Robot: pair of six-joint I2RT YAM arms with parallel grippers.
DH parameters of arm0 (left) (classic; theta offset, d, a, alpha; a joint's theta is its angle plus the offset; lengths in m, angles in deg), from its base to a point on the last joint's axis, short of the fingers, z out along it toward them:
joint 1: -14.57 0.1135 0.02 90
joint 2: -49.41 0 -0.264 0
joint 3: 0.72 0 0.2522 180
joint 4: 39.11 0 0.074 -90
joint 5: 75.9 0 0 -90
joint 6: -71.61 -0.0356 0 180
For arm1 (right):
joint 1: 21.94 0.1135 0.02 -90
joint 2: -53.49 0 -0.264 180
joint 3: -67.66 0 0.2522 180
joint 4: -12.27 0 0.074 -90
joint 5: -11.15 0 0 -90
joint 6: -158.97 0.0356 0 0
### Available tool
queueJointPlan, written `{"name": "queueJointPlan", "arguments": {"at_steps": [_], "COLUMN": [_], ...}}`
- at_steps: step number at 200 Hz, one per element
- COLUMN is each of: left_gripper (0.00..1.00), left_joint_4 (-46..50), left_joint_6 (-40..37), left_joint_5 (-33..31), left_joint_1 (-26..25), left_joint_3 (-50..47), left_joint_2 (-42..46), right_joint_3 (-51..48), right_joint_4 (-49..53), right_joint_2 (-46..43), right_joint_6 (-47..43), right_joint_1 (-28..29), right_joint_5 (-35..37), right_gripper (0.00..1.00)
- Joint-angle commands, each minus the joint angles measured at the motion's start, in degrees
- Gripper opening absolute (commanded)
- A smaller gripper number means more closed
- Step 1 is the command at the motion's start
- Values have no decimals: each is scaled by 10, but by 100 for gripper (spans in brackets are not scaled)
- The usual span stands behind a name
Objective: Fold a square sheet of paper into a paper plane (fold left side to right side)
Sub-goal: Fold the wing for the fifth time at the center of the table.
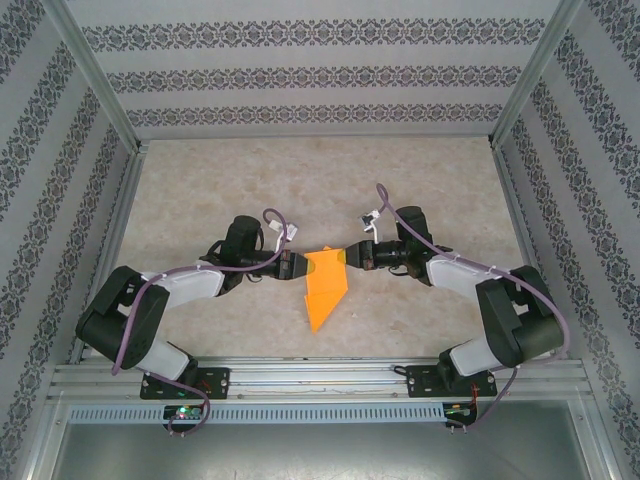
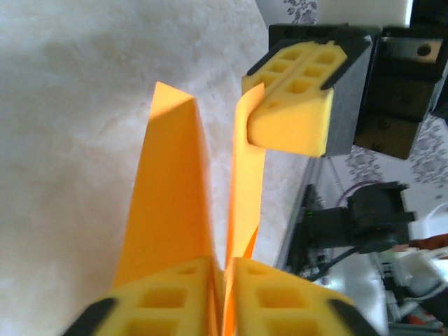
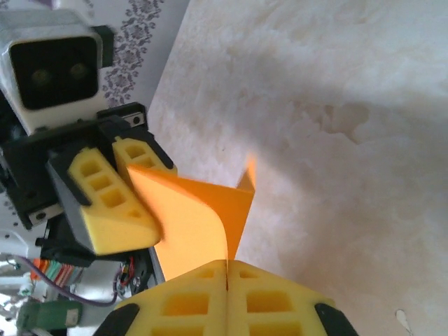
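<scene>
The paper plane [image 1: 325, 290] looks nearly done: already a pointed dart, held between both tools over the middle of the surface [image 1: 250, 180]. Only spreading the wings seems left. The right tool [image 3: 227, 269] is clenched on one flap. The wrist views show two upright flaps, flattened from above, and the left tool [image 2: 222, 273] flanking the paper — whether it pinches, I cannot tell.

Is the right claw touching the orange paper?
Touching. The right wrist view shows the right claw shut, with the orange paper pinched in the seam between its fingers.
</scene>
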State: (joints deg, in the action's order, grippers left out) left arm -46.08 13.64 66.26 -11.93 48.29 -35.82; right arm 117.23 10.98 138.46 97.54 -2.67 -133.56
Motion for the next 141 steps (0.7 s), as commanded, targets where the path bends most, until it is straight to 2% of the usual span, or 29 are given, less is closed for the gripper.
{"name": "queueJointPlan", "arguments": {"at_steps": [1,9,16,40,64,99,141], "left_gripper": [38,46,47,49,48,48,50], "left_joint_4": [71,94,120,218,287,352,421], "left_joint_6": [-51,-61,-73,-118,-147,-162,-169], "left_joint_5": [-46,-73,-104,-205,-274,-369,-497], "left_joint_1": [5,4,3,-6,-43,-138,-283], "left_joint_3": [2,3,5,21,37,58,133], "left_joint_2": [33,45,59,113,156,168,85], "right_joint_3": [16,18,22,36,48,58,70], "right_joint_4": [1,5,10,32,61,108,143], "right_joint_2": [24,34,43,78,87,76,78], "right_joint_6": [1,4,6,27,57,112,158], "right_joint_1": [3,4,5,4,4,2,-11], "right_joint_5": [23,32,38,60,86,115,122], "right_gripper": [0,0,0,0,0,0,0]}}
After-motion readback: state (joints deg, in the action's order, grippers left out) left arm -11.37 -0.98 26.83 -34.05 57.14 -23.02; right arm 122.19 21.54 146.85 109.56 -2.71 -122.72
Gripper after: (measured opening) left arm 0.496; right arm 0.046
